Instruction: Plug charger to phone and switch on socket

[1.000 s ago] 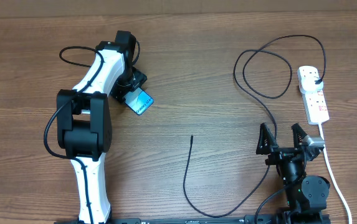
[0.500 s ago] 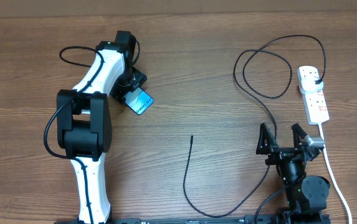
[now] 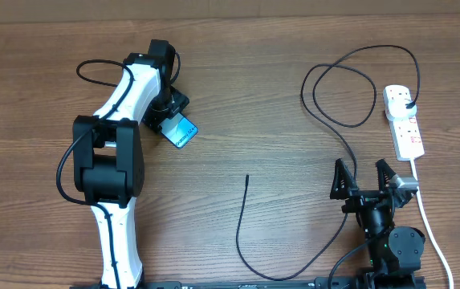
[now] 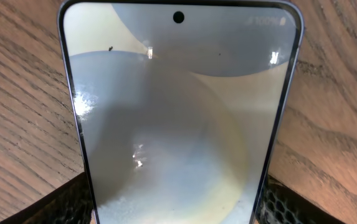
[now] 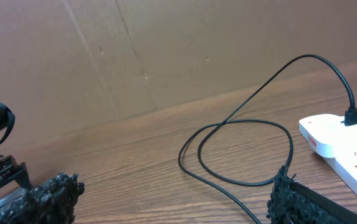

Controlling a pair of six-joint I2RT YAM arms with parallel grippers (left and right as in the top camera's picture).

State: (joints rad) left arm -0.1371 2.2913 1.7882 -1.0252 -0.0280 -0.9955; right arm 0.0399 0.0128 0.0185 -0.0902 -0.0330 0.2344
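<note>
The phone (image 3: 183,132) lies on the wooden table at the upper left, its cyan screen up. In the left wrist view the phone (image 4: 178,112) fills the frame. My left gripper (image 3: 166,120) is shut on its middle, with a finger (image 4: 72,202) pressed on each long edge. The charger cable (image 3: 242,233) runs across the table, and its slim tip (image 3: 247,177) lies free at the centre. Its black plug (image 3: 407,98) sits in the white socket strip (image 3: 405,124) at the right. My right gripper (image 3: 366,172) is open and empty, near the front right; the cable (image 5: 247,124) loops ahead of it.
The strip's thick white cord (image 3: 426,217) runs down the right side past my right arm. A cardboard wall (image 5: 134,56) stands behind the table. The strip (image 5: 346,146) and plug (image 5: 351,115) show at the right of the right wrist view.
</note>
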